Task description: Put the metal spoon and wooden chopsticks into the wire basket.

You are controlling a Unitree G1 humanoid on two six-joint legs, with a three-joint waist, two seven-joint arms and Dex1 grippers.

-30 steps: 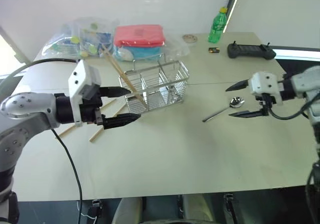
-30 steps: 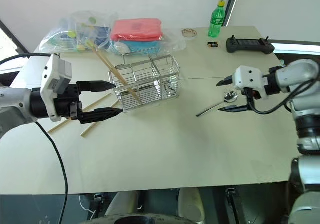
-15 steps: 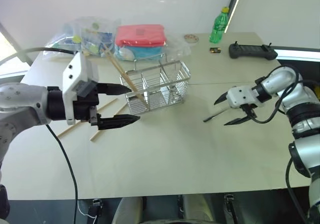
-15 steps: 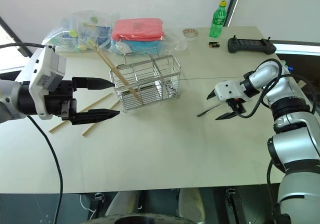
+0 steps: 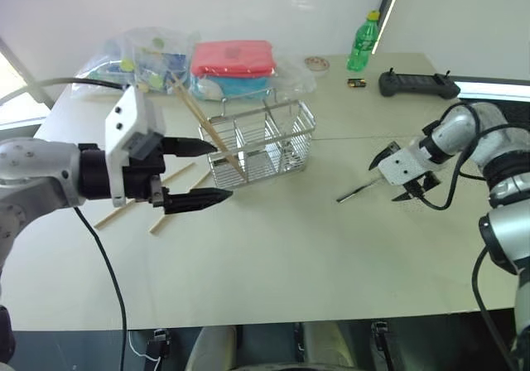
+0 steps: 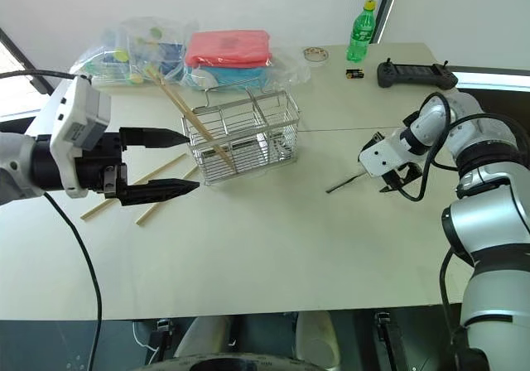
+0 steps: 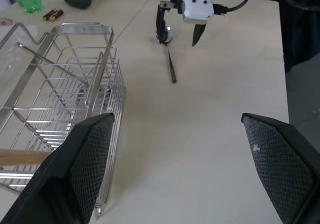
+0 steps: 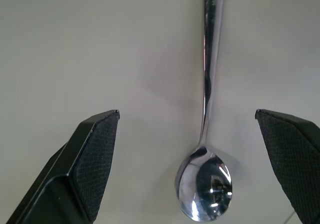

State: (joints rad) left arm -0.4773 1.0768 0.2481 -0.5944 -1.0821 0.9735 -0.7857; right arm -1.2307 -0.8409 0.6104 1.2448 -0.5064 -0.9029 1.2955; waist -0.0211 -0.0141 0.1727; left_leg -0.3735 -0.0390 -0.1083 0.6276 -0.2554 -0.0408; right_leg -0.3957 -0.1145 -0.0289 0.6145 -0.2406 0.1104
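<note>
Spoon first: the small shiny metal spoon point(image 8: 207, 134) lies flat on the pale tan surface point(image 5: 281, 247), well to the right of the silver wire basket point(image 5: 261, 143). The right tool point(image 8: 195, 179) hangs right over the spoon and points down at it. Its two black fingers point(image 8: 92, 164) are spread wide, one on each side of the spoon's bowl. It is not touching the spoon and holds nothing.

Two long pale wooden chopsticks lean in the basket with their tops sticking out toward the back left. Two more wooden chopsticks point(image 5: 170, 197) lie flat on the surface, just left of the basket. The left tool point(image 5: 199, 172) floats near the basket's left end. It is spread wide too, with nothing in it.

What could go wrong? The spoon is thin, flat and slippery. If the right tool squeezes at the round bowl, the spoon may pop out or spin away. If it comes down too far, the fingers could bump the surface. The leaning chopsticks could tip out if the left tool knocks the basket.

At the back are a folded red bundle on top of a blue one, a green bottle point(image 5: 360, 44) and a black controller point(image 5: 416, 84).
</note>
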